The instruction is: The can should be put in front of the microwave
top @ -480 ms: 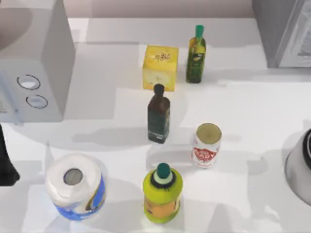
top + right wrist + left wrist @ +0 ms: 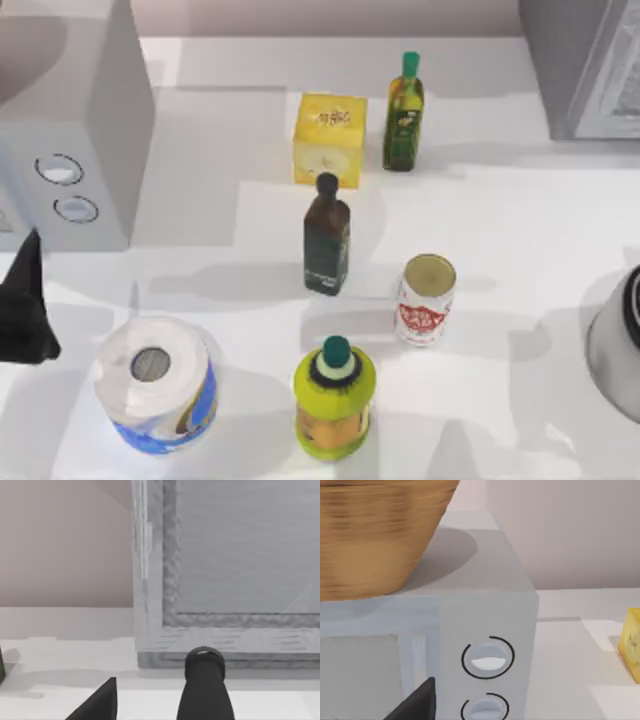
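The can (image 2: 427, 298), white with a red label and a dull gold top, stands upright right of the table's middle. The microwave (image 2: 70, 130), light grey with two ringed dials, fills the far left corner; its dial panel (image 2: 487, 657) is close in the left wrist view. My left gripper (image 2: 25, 300) is a dark shape at the left edge, just in front of the microwave and far left of the can. A dark part of it (image 2: 417, 705) shows in the left wrist view. My right gripper (image 2: 100, 705) is parked, facing the darker grey appliance (image 2: 225, 570).
A dark brown bottle (image 2: 326, 235) stands left of the can, with a yellow box (image 2: 329, 138) and a green oil bottle (image 2: 404, 112) behind. In front are a yellow-green bottle (image 2: 334, 400) and a paper roll (image 2: 155, 385). A grey rounded body (image 2: 615, 340) sits at the right edge.
My left gripper has come a little farther into the top view, toward the microwave's front. The can and the other things have not moved.
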